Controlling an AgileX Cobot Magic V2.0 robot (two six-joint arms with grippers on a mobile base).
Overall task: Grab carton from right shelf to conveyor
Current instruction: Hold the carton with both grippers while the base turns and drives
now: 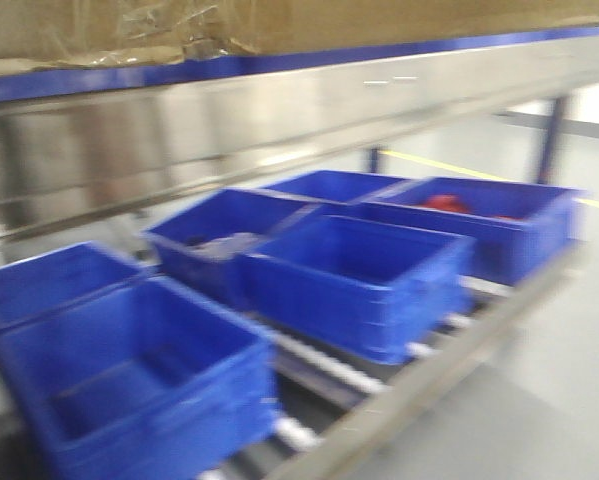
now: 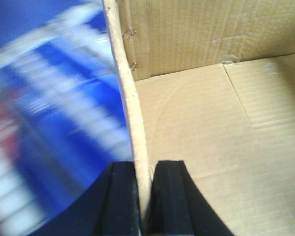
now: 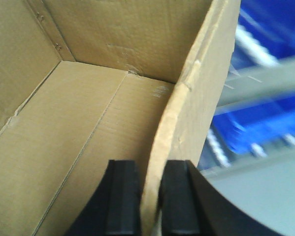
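Note:
The carton [image 1: 279, 25] is a wide brown cardboard box with wrinkled clear tape; its underside fills the top of the front view, above the shelf's shiny steel rail [image 1: 279, 115]. In the left wrist view my left gripper [image 2: 144, 196] is shut on the carton's left wall [image 2: 130, 98], with the open box interior [image 2: 206, 137] to its right. In the right wrist view my right gripper [image 3: 150, 196] is shut on the carton's right wall [image 3: 186, 113], with the box interior [image 3: 78, 132] to its left. The conveyor is in view.
Several blue plastic bins [image 1: 359, 270] sit on rollers on the lower shelf level; one at the back holds something red [image 1: 444, 203]. A light grey floor with a yellow line [image 1: 459, 170] lies to the right. Dark uprights [image 1: 551, 135] stand at the back right.

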